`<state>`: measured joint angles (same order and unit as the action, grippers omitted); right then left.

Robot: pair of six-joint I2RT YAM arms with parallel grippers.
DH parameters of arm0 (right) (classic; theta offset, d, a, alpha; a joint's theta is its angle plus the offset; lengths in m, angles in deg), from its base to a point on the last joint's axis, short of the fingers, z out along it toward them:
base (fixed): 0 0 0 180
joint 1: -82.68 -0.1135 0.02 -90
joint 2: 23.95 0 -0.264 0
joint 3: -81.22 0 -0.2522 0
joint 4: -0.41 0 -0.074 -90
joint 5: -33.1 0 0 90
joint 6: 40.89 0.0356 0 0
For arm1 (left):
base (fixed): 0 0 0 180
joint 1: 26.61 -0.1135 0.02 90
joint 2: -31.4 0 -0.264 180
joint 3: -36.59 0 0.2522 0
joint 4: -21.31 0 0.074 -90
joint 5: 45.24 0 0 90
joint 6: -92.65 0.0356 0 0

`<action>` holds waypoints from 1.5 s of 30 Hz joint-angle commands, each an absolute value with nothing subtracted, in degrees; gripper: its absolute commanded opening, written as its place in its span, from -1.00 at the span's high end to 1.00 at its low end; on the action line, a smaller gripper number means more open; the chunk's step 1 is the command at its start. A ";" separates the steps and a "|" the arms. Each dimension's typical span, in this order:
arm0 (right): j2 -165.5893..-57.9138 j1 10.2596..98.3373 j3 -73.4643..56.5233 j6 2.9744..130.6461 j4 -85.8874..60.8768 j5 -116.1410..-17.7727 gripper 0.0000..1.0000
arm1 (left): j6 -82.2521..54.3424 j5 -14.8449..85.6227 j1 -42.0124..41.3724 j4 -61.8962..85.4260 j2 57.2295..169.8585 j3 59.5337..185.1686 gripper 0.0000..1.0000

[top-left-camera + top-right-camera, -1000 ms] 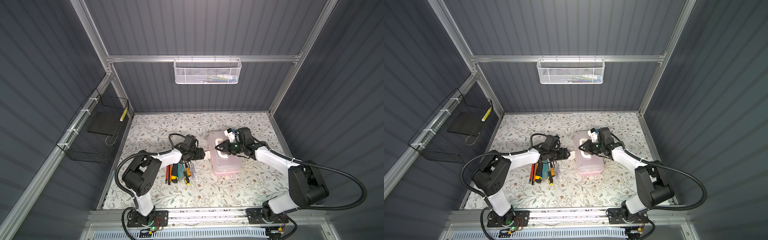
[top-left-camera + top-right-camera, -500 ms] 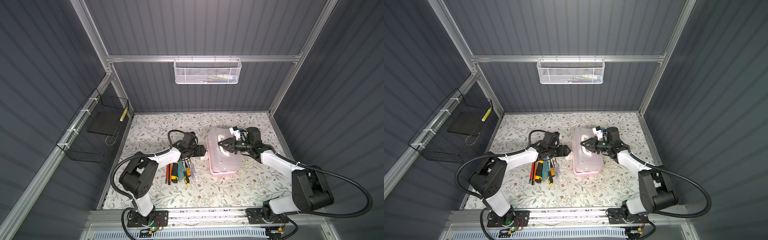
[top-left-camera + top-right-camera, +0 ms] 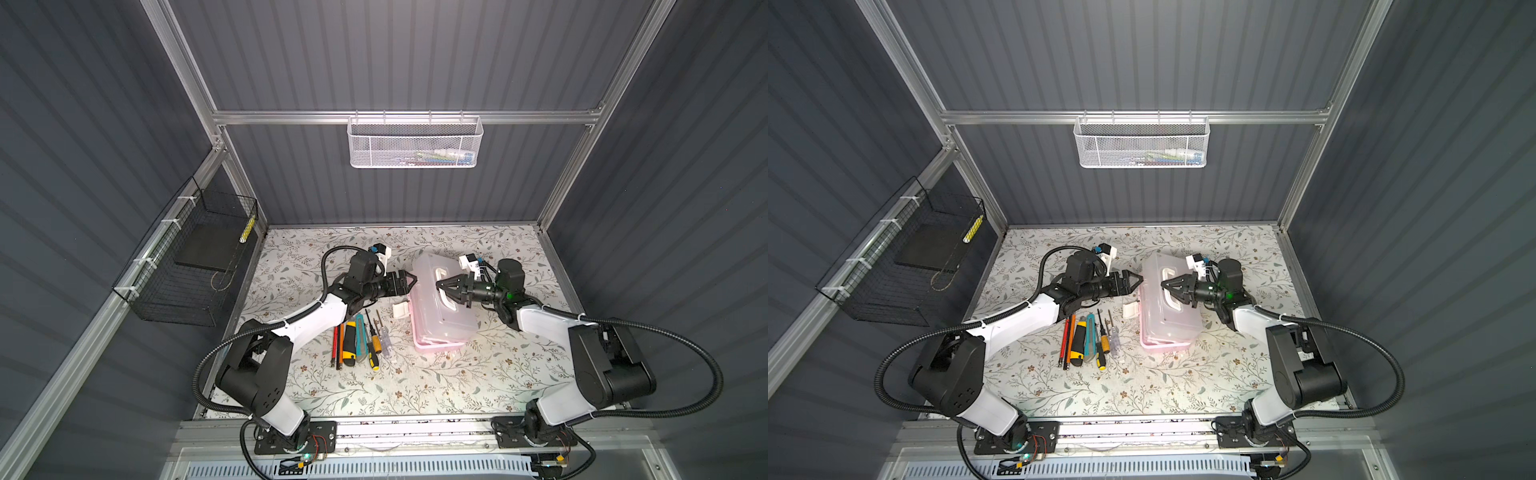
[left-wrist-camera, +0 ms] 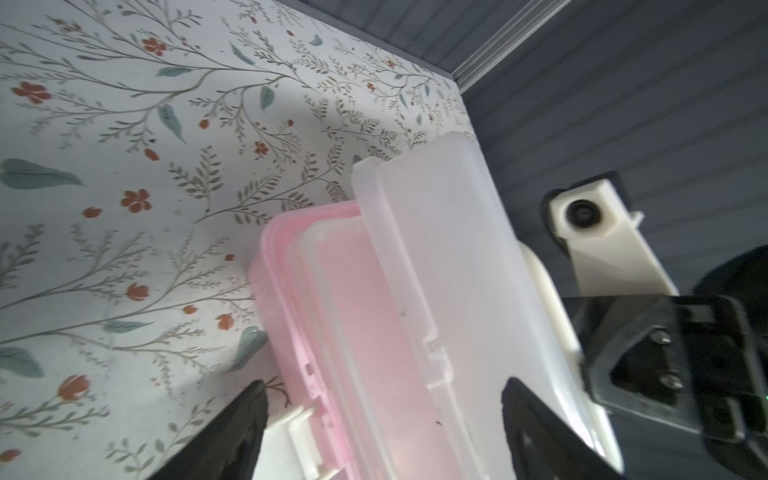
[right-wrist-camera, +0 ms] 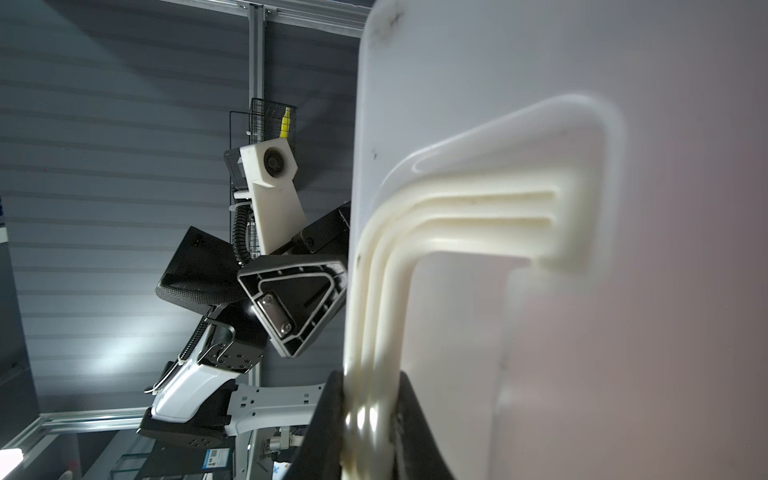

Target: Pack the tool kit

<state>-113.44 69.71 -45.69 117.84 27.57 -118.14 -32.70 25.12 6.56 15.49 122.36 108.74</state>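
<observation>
The tool kit's pink box (image 3: 444,336) (image 3: 1167,338) lies mid-table. Its frosted lid (image 3: 428,274) (image 4: 449,249) is tilted up off the pink base (image 4: 291,291). The white latch (image 3: 401,309) (image 4: 286,432) hangs loose on the box's left side. My right gripper (image 3: 440,284) (image 5: 370,419) is shut on the white handle (image 5: 457,208) on top of the lid. At the lid's raised left edge, my left gripper (image 3: 413,279) (image 4: 382,384) is open, with one finger on each side of the gap. Several slim hand tools (image 3: 359,338) (image 3: 1088,338) lie in a row left of the box.
A white mesh basket (image 3: 415,141) hangs on the back wall. On the left wall hangs a black wire basket (image 3: 195,266). The floral table (image 3: 415,386) ends at an aluminium rail at the front.
The right gripper has pulled the handle up, so the lid has tilted off the base. The left gripper has risen, to the lid's edge, and opened wider.
</observation>
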 commanded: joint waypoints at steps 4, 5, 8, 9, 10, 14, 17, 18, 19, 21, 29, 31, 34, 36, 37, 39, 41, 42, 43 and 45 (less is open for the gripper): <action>-117.90 70.03 -47.60 132.02 55.31 -122.60 1.00 | -36.78 17.13 6.34 22.37 122.88 107.55 -0.76; -118.29 70.11 -47.83 132.16 55.65 -122.50 1.00 | -36.94 16.80 6.35 22.91 123.11 107.39 -0.77; -118.85 70.11 -48.38 131.56 55.58 -122.62 1.00 | -37.20 16.33 6.35 23.85 123.83 107.40 -0.76; -118.95 70.15 -48.54 131.47 55.79 -122.57 1.00 | -37.38 15.97 6.31 24.38 124.11 107.46 -0.76; -119.04 70.05 -48.60 131.46 55.90 -122.64 1.00 | -37.75 15.73 6.35 25.02 124.57 107.54 -0.76; -118.94 70.12 -48.91 131.90 56.92 -122.48 1.00 | -39.24 14.69 6.33 27.57 126.76 108.26 -0.75; -118.79 70.03 -49.01 131.33 56.01 -122.67 1.00 | -39.83 14.20 6.37 28.38 128.09 109.33 -0.75; -118.62 70.03 -49.15 130.86 55.39 -122.72 1.00 | -40.05 14.09 6.44 28.71 128.38 109.67 -0.74; -118.53 70.03 -49.21 130.45 54.78 -122.62 1.00 | -40.13 14.00 6.42 29.03 128.67 109.93 -0.74; -118.26 70.03 -49.50 129.51 53.37 -122.60 1.00 | -40.69 13.41 6.51 29.99 129.45 110.59 -0.75; -115.56 69.94 -49.19 123.21 43.83 -121.81 1.00 | -42.53 11.88 7.31 32.91 132.21 113.46 -0.74; -114.85 69.94 -48.99 121.74 41.50 -121.59 1.00 | -42.53 11.89 7.40 33.13 132.30 113.93 -0.74; -113.59 69.94 -48.33 118.74 36.57 -121.24 0.73 | -43.24 11.69 7.49 34.18 132.47 114.12 -0.74; -113.10 69.94 -47.79 117.31 34.32 -121.10 0.24 | -43.97 11.54 7.65 35.14 132.73 114.31 -0.74; -112.72 69.95 -47.48 116.42 32.78 -120.87 0.15 | -44.02 11.55 7.82 35.14 132.78 114.60 -0.74; -111.84 69.94 -46.73 113.98 28.88 -120.23 -0.03 | -43.69 11.45 8.23 34.80 133.15 115.20 -0.74; -110.96 69.94 -45.61 111.16 24.47 -119.72 -0.06 | -43.20 11.36 8.59 34.01 133.35 115.97 -0.74; -110.51 70.02 -45.03 109.95 22.47 -119.34 -0.10 | -42.98 11.45 8.70 33.55 133.35 116.31 -0.74; -110.08 70.07 -44.27 108.69 19.93 -119.08 -0.13 | -42.88 11.45 8.72 33.39 133.34 116.44 -0.74; -108.59 70.12 -42.55 104.88 13.73 -117.65 -0.15 | -42.58 11.62 8.81 32.84 133.10 116.92 -0.74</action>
<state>-110.27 70.28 -44.97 112.66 25.28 -119.45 -43.08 13.17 7.96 31.86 133.31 114.05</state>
